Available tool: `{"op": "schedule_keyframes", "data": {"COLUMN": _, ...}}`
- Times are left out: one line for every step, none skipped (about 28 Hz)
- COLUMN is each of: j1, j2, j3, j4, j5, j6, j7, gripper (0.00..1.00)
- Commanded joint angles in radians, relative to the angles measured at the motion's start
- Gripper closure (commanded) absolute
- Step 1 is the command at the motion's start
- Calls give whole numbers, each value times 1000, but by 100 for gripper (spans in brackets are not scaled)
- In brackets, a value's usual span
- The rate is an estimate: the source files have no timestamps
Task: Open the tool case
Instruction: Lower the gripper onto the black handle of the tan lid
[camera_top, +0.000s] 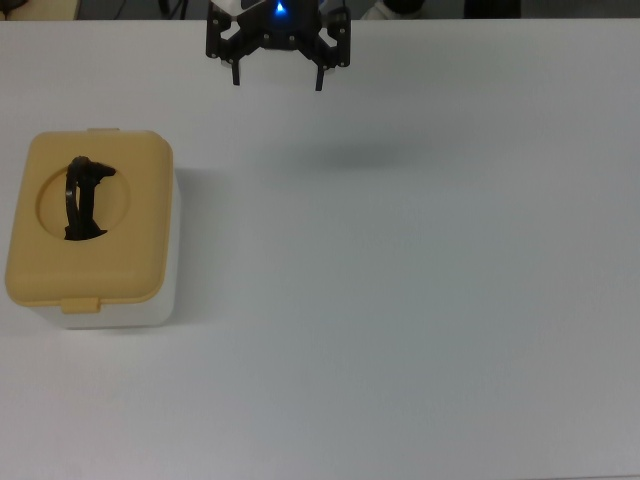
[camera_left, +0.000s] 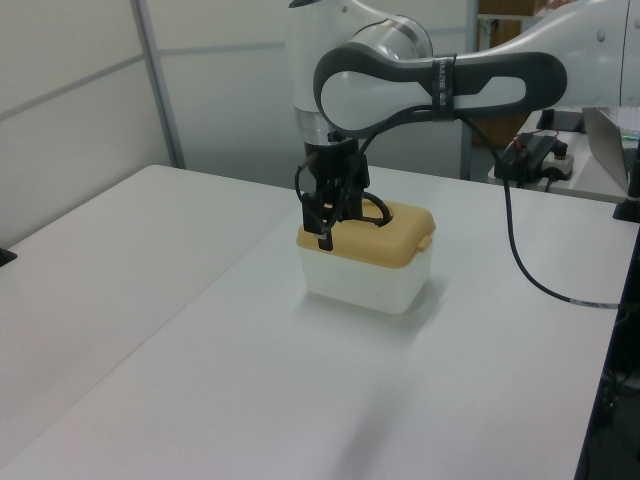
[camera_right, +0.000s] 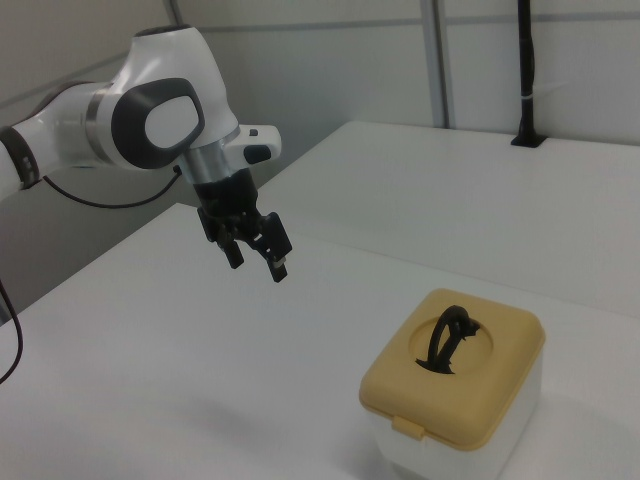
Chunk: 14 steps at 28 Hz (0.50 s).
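Note:
The tool case stands at the top view's left, a white box with a tan-yellow lid that lies shut. A black handle stands upright in the lid's round recess, and a small latch tab sits on the near edge. My gripper hangs open and empty above the table at the top view's upper middle, well apart from the case. In the right view the gripper is up and to the left of the case. In the left view the gripper overlaps the case behind it.
A black cable runs from the arm across the table in the left view, with a power strip behind it. A black post stands at the table's far edge in the right view. The white table stretches to the top view's right.

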<state>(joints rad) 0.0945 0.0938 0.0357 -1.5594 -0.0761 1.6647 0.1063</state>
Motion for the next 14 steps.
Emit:
{"op": "schedule_keyframes", "data": {"j1": -15, "j2": -2, "j3": -13, "j4": -4, "j5": -10, "j6": 10, "j7": -83, "gripper": 0}}
{"op": "schedule_keyframes", "data": {"j1": -24, "j2": -2, "j3": -13, "j4": -4, "j5": -8, "j6": 12, "j7": -102, "gripper": 0}}
{"op": "schedule_keyframes", "data": {"j1": -35, "j2": -2, "j3": -11, "j4": -2, "j5": -5, "j6": 12, "j7": -123, "gripper": 0}}
{"op": "schedule_keyframes", "data": {"j1": -50, "j2": -2, "j3": -13, "j4": -2, "j5": -1, "j6": 12, "j7": -146, "gripper": 0}}
{"op": "schedule_keyframes", "data": {"j1": -82, "j2": -2, "j3": -11, "j4": 13, "j5": 4, "j6": 10, "j7": -192, "gripper": 0}}
{"op": "schedule_keyframes", "data": {"j1": -93, "j2": 0, "j3": -11, "j4": 16, "j5": 4, "j6": 12, "j7": -207, "gripper": 0}}
{"op": "schedule_keyframes", "data": {"j1": -101, "j2": 0, "j3": -11, "j4": 16, "j5": 2, "j6": 12, "j7": -220, "gripper": 0}}
{"op": "schedule_keyframes", "data": {"j1": -110, "j2": 1, "j3": -11, "j4": 16, "j5": 2, "j6": 13, "j7": -227, "gripper": 0}}
{"op": "schedule_keyframes", "data": {"j1": -122, "j2": 6, "j3": -11, "j4": 16, "j5": 1, "j6": 18, "j7": -231, "gripper": 0}}
{"op": "schedule_keyframes", "data": {"j1": -149, "j2": 15, "j3": -13, "j4": 16, "j5": 1, "j6": 36, "j7": -232, "gripper": 0}}
{"op": "schedule_keyframes", "data": {"j1": -160, "j2": 17, "j3": -13, "j4": 16, "j5": 1, "j6": 46, "j7": -232, "gripper": 0}}
{"op": "schedule_keyframes", "data": {"j1": -173, "j2": 18, "j3": -13, "j4": 16, "j5": 1, "j6": 56, "j7": -235, "gripper": 0}}
{"op": "schedule_keyframes", "data": {"j1": -185, "j2": 20, "j3": -13, "j4": 15, "j5": 1, "j6": 66, "j7": -241, "gripper": 0}}
{"op": "schedule_keyframes", "data": {"j1": -199, "j2": 23, "j3": -11, "j4": 15, "j5": 1, "j6": 76, "j7": -249, "gripper": 0}}
